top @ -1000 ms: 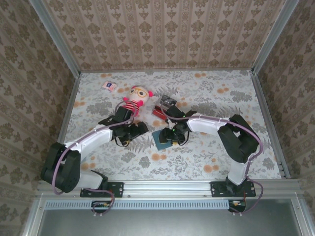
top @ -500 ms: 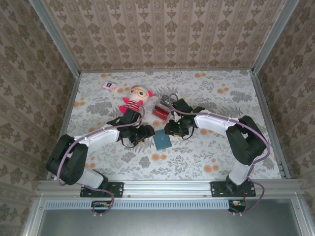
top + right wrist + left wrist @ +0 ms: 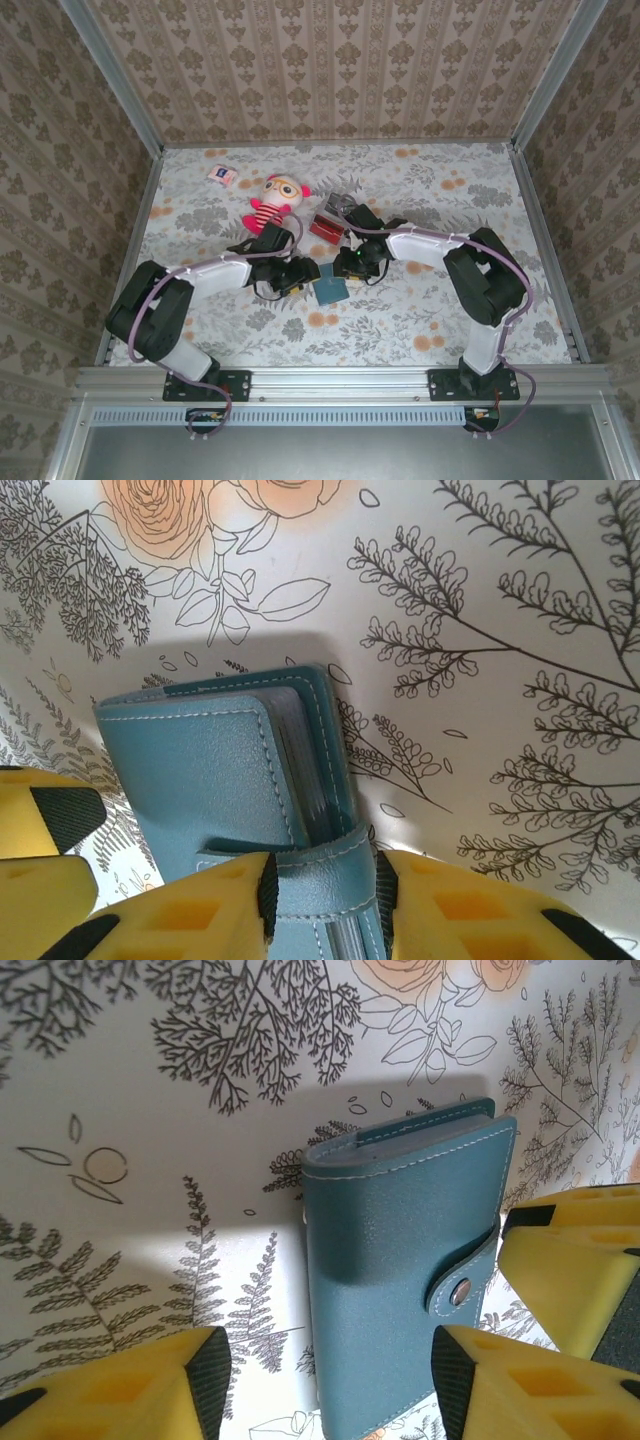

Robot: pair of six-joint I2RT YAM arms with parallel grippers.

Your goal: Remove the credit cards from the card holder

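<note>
The card holder (image 3: 330,288) lies nearest the arm bases, flat on the floral table (image 3: 430,320), approx. mid-width. It is closed w/ the snap fastened. It is flanked by both grippers, prob. so that one side can be steadied while the flap is worked loose.

Left gripper (image 3: 325,1380): the jaws are held part open and nothing is clamped. One pad (image 3: 520,1390) is seen over the snap side of the cover. The other (image 3: 120,1390) is kept apart from it, over bare table. A bracing role is judged likely.

Right gripper (image 3: 322,905): the jaws are drawn in on the snap strap (image 3: 320,880), which fills the gap between the pads. As far as can be told it is a pinch on the strap, presumably to pull the snap open.

Orientation: in the top view the holder is seen near square, turned slightly off the table edges. From the left wrist, its long axis is seen running away from that gripper. The strap is wrapped over the edge on the right gripper's side.

Farther back, a small red-and-dark open box is laid on the table apart from the holder. Cards inside the holder cannot be made out. Beyond the box are a plush doll (image 3: 275,203) and, farthest, a small packet (image 3: 222,174).
</note>
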